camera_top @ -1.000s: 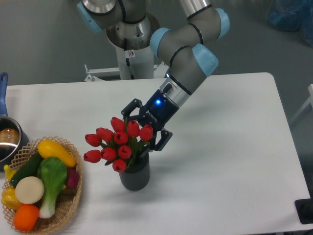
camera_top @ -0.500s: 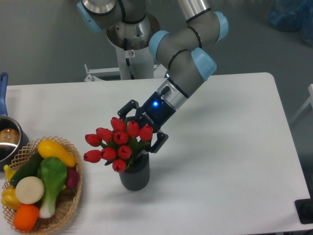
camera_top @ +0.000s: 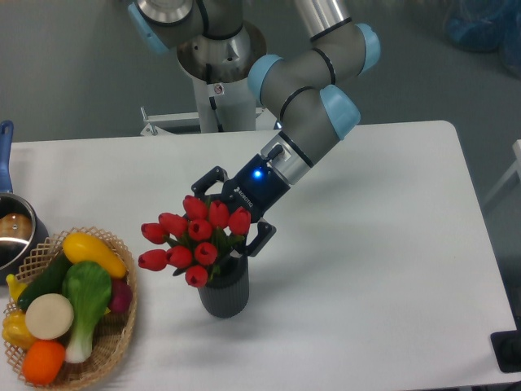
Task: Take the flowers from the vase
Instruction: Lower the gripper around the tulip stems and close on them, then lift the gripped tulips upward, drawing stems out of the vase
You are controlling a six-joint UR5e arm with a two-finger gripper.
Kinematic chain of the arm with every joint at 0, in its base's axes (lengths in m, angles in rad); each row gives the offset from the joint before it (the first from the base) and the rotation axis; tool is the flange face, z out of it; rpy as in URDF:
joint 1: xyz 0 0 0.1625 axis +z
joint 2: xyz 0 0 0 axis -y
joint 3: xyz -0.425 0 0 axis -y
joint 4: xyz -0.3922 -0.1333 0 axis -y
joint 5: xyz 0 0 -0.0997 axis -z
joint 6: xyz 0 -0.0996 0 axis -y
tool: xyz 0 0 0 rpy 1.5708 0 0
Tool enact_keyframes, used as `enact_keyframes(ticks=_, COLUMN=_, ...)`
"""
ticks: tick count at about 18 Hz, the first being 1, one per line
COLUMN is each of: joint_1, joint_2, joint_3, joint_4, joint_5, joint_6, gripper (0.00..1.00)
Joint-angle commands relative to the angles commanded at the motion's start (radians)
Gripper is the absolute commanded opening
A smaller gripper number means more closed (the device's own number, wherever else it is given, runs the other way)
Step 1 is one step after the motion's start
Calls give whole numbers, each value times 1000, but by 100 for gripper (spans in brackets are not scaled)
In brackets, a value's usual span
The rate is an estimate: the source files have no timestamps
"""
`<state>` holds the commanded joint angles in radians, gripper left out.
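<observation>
Camera view, near to far: wicker basket (camera_top: 122,326) of vegetables at the near left of the white tabletop (camera_top: 374,269), metal pot (camera_top: 15,232) just behind it at the left edge. Vase (camera_top: 224,292) stands upright near the front middle, flowers (camera_top: 194,238) seated in it, red heads leaning left. Gripper (camera_top: 229,218) sits just behind and over the bunch, fingers (camera_top: 259,239) spread wide, one either side of the upper stems, nothing clamped yet. Step in hand looks like the pre-grasp. To do it well: go lower so the fingers close on the stems below the heads, not on the buds, close gently, then lift straight up along the vase axis so the vase doesn't tip or drag.
</observation>
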<state>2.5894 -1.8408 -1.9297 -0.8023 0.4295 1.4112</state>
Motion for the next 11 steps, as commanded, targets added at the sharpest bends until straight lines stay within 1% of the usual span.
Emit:
enact_keyframes(ticks=1, joint_1=0, joint_2=-2, joint_3=0, joint_4=0, joint_5=-2, joint_6=2, gripper=84)
enact_keyframes(ticks=4, joint_1=2, joint_2=-2, joint_3=0, joint_4=0, joint_5=-2, joint_6=2, gripper=64)
enact_keyframes(ticks=7, joint_1=2, joint_2=-2, joint_3=9, joint_4=-2, joint_5=-3, joint_6=0, gripper=51)
enact_keyframes(ticks=9, joint_1=3, joint_2=-3, joint_3=9, joint_4=-2, joint_5=-3, joint_6=0, gripper=40)
enact_keyframes(ticks=10, joint_1=2, joint_2=-3, joint_3=14, joint_4=-2, joint_5=-3, joint_6=0, gripper=38)
enact_keyframes(ticks=11, joint_1=3, joint_2=-5, joint_3=20, joint_4=-2, joint_5=-3, joint_6=-2, gripper=38)
